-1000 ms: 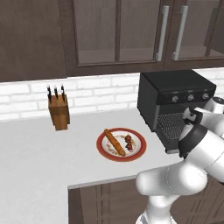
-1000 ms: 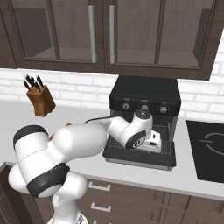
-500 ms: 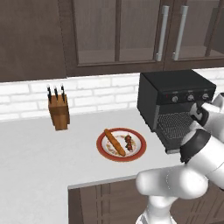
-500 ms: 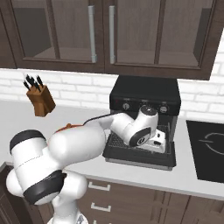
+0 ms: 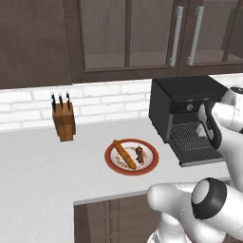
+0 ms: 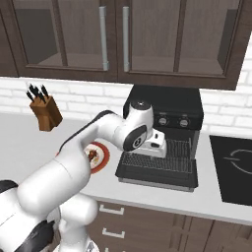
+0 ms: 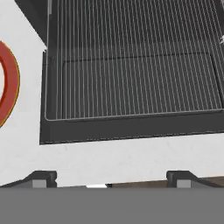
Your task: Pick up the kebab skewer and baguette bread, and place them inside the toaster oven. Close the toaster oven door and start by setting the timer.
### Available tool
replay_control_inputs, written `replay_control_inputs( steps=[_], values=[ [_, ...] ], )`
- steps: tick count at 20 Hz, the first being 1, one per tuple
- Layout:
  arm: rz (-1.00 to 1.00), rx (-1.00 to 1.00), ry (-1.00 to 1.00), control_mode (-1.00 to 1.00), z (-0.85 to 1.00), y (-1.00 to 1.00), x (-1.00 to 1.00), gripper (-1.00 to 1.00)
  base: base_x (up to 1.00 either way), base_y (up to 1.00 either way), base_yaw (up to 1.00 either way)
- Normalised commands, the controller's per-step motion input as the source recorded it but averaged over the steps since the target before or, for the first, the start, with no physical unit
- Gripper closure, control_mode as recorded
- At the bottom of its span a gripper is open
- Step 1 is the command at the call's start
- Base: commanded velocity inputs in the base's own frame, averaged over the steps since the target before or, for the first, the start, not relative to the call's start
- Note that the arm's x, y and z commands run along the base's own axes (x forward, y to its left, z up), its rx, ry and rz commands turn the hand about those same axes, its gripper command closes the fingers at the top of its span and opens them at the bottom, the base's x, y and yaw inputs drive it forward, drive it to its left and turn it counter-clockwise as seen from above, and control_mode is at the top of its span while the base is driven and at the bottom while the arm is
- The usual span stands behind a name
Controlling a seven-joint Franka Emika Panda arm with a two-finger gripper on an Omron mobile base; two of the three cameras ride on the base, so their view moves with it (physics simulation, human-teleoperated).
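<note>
The pincer (image 7: 109, 180) has risen off the toaster oven door (image 6: 156, 171), jaws spread empty; baguette bread (image 5: 124, 154) lies well left.

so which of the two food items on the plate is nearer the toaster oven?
The kebab skewer, the short stick of dark red chunks. It lies on the plate's oven-side half; the long golden baguette bread lies on the half away from the toaster oven.

Place: home kitchen; white brick backsplash (image 5: 109, 102) | dark glass-front cabinets (image 5: 128, 35) overhead | knife block (image 5: 63, 122) on pale counter (image 5: 42, 166) | black toaster oven (image 6: 165, 133); cooktop (image 6: 231, 167) beside it
</note>
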Motion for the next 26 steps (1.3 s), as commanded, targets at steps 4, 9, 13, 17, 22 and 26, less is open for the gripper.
replay_control_inputs(
  steps=[4, 9, 13, 17, 22, 26],
  values=[
    [0.09, -0.03, 0.00, -1.00, 0.17, 1.00, 0.00, -1.00, 0.00, 0.00, 0.00],
    [0.07, 0.00, 0.00, -1.00, 0.31, 1.00, 0.00, -1.00, 0.00, 0.00, 0.00],
    [0.04, 0.00, 0.00, -1.00, 0.23, 0.99, 0.00, -1.00, 0.00, 0.00, 0.00],
    [0.00, 0.00, 0.00, -1.00, 0.00, 0.96, 0.04, -1.00, 0.00, 0.00, 0.00],
    [0.00, 0.00, 0.00, -1.00, 0.00, 0.84, 0.17, -1.00, 0.00, 0.00, 0.00],
    [0.00, 0.00, 0.00, -1.00, 0.00, 0.53, 0.17, -1.00, 0.00, 0.00, 0.00]
  ],
)
